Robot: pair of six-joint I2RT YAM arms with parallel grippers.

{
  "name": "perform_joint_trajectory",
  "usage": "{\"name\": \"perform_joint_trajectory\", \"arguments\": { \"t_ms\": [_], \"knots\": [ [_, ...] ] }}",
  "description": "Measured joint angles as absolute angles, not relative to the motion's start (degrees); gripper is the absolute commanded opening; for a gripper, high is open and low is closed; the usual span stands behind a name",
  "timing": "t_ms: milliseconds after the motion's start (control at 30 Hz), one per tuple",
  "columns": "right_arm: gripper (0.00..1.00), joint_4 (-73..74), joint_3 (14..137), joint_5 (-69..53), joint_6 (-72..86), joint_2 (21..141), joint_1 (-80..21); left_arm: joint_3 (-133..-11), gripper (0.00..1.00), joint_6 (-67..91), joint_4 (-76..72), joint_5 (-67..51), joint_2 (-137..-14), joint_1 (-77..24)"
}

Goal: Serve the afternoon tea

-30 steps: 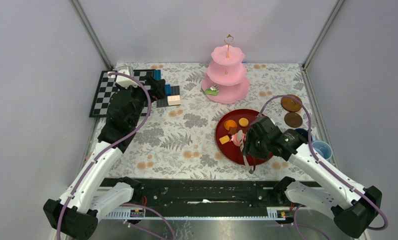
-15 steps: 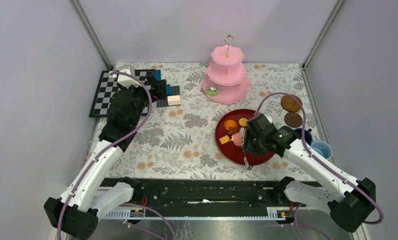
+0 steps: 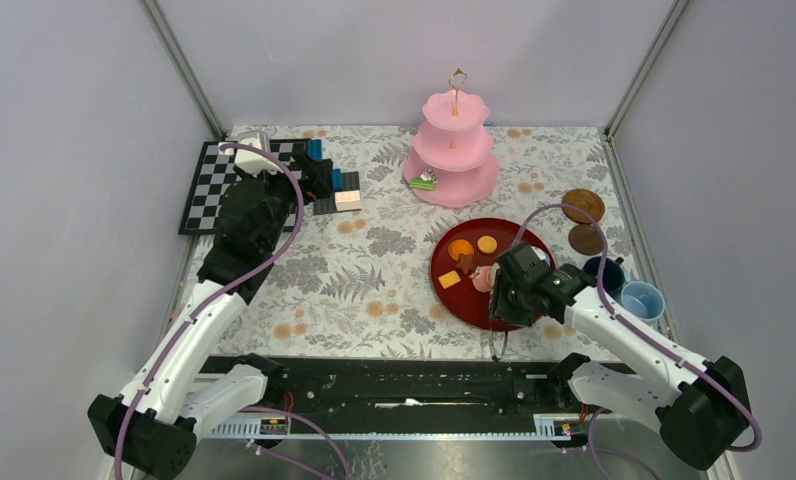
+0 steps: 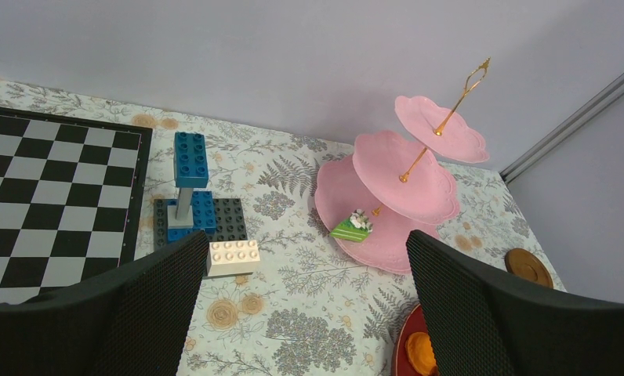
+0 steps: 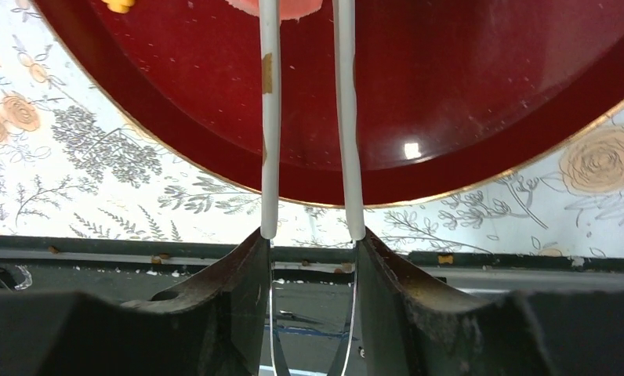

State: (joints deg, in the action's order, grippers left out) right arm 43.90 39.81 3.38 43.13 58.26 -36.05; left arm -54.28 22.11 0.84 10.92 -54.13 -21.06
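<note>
My right gripper point(image 5: 310, 235) is shut on the white tongs point(image 5: 270, 117), squeezing their two arms. The arms reach over the dark red tray point(image 3: 474, 308) and flank a pink sweet point(image 5: 301, 8) at the top edge of the right wrist view. On the tray lie an orange donut point(image 3: 461, 249), a biscuit point(image 3: 487, 243) and a yellow piece point(image 3: 449, 279). The pink three-tier stand point(image 3: 454, 150) holds a green cake piece point(image 4: 353, 229) on its bottom tier. My left gripper point(image 4: 307, 243) is open and holds nothing, near the toy bricks.
Two brown saucers point(image 3: 582, 205) point(image 3: 586, 239) and two blue cups point(image 3: 606, 271) point(image 3: 642, 298) sit at the right edge. A checkered board point(image 3: 209, 185) and stacked toy bricks point(image 4: 191, 188) lie at the back left. Walls close in three sides.
My right arm has moved down closer to the tray, and its jaws have narrowed on the tongs. The left arm has not moved.
</note>
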Motion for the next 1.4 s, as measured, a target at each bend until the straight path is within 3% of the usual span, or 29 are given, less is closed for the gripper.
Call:
{"name": "perform_joint_trajectory", "arguments": {
  "t_ms": [367,767,1000,1400],
  "knots": [
    [0.29,49.5,38.3,3.8,43.9,53.8,-33.8,-54.3,0.99,22.1,0.8,10.9,-54.1,-21.1],
    [0.39,55.4,51.1,2.5,35.1,54.7,-33.6,-54.3,0.99,22.1,0.8,10.6,-54.1,-21.1],
    [0.35,56.2,55.2,-4.3,31.0,61.0,-33.6,-54.3,0.99,22.2,0.8,10.4,-54.1,-21.1],
    [0.32,55.2,48.4,-4.2,30.5,64.3,-33.6,-54.3,0.99,22.2,0.8,10.2,-54.1,-21.1]
  ]
}}
